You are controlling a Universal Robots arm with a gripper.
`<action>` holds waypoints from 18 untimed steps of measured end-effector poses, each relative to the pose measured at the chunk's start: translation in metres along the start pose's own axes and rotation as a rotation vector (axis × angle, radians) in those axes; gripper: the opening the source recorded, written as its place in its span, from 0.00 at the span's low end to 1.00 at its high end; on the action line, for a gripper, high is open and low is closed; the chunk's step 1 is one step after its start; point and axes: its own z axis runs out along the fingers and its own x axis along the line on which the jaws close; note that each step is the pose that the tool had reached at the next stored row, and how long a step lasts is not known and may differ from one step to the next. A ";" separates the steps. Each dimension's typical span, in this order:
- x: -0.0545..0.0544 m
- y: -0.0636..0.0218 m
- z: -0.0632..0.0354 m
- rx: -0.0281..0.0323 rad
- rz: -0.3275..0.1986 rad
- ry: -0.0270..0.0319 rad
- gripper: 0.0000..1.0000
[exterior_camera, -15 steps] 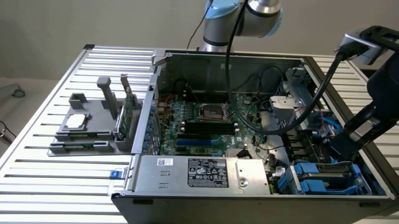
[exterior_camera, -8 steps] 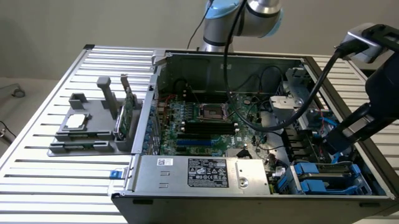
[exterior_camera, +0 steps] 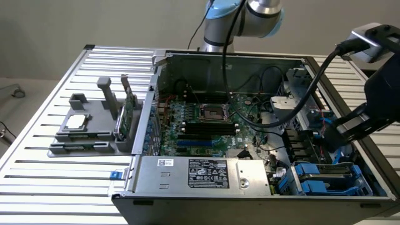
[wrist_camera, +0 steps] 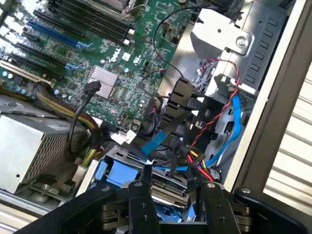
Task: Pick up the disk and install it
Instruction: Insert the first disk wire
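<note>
The disk (wrist_camera: pixel 168 190) sits in the drive bay below my fingers: a grey metal body with blue plastic of its carrier below it. My gripper (wrist_camera: pixel 178 183) is part open and holds nothing. In the exterior view, my gripper (exterior_camera: pixel 336 139) hangs inside the open computer case (exterior_camera: pixel 250 201), low at the exterior view's right, just above the drive bay (exterior_camera: pixel 322 176) with its blue carriers. A blue part of the bay (wrist_camera: pixel 114 170) lies just beyond the disk.
Loose red and blue cables (wrist_camera: pixel 229 122) run close beside the gripper. The power supply (exterior_camera: pixel 206 173) fills the case's near corner, with the motherboard (exterior_camera: pixel 206 122) behind it. On the slatted table, a grey fixture (exterior_camera: pixel 81 136) holds a silver chip (exterior_camera: pixel 76 123) and a green card (exterior_camera: pixel 129 117).
</note>
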 end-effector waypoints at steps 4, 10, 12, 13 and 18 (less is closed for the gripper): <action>0.000 -0.0003 0.0021 -0.0118 0.055 -0.0157 0.42; 0.001 -0.0008 0.0054 -0.0301 0.138 -0.0397 0.42; 0.001 -0.0010 0.0068 -0.0350 0.168 -0.0477 0.42; 0.001 -0.0011 0.0074 -0.0349 0.183 -0.0509 0.42; 0.001 -0.0015 0.0098 -0.0249 0.270 -0.0670 0.42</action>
